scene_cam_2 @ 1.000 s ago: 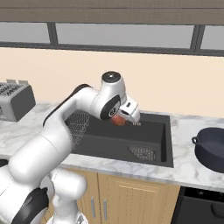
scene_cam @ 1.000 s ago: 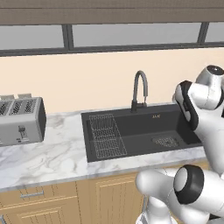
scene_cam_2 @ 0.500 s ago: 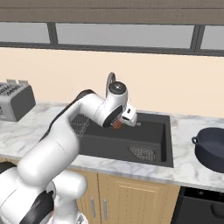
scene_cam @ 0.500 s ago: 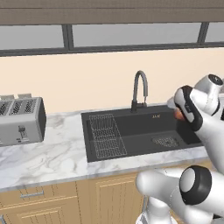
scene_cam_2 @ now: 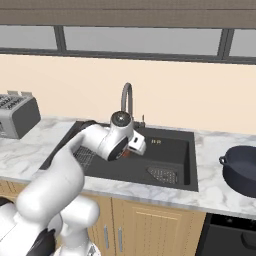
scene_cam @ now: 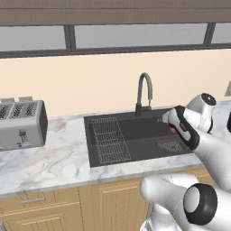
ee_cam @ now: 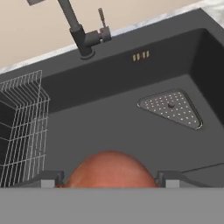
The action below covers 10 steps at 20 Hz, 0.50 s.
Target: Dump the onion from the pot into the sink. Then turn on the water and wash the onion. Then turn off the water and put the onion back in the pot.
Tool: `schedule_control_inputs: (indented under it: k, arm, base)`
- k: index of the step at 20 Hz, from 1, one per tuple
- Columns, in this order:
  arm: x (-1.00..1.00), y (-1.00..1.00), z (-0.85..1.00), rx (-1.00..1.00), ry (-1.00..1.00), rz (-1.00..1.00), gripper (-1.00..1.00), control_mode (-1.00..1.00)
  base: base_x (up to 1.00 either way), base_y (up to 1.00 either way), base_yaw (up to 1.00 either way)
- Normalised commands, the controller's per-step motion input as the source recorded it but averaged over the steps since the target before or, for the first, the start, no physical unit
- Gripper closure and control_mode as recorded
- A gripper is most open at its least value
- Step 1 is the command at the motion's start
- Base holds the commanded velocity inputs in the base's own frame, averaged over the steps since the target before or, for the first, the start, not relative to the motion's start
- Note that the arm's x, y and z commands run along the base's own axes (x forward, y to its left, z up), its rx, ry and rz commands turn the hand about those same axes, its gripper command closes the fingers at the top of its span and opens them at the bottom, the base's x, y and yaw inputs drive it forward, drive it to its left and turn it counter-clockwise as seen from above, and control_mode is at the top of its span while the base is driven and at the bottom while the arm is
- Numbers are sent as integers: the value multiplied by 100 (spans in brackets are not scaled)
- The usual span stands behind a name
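Onion (ee_cam: 110,169) between pincer (ee_cam: 109,179) fingertips

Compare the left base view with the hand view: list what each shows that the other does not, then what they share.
Left base view alone: the silver toaster on the white marbled counter, the window strip above, the wooden cabinet doors below.

Hand view alone: the small side lever beside the faucet base.

Shared: the dark grey rectangular sink, its wire rack, the triangular perforated drain, the dark gooseneck faucet and the orange-red round onion.
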Motion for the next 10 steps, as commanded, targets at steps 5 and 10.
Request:
schedule_control_inputs:
  k: [5, 10]
  arm:
    - [3, 2, -34, -13, -2, 0, 100, -100]
    - [19, 15, -34, -6, 0, 0, 100, -100]
  base:
    - [0, 0, 0]
    - [0, 0, 0]
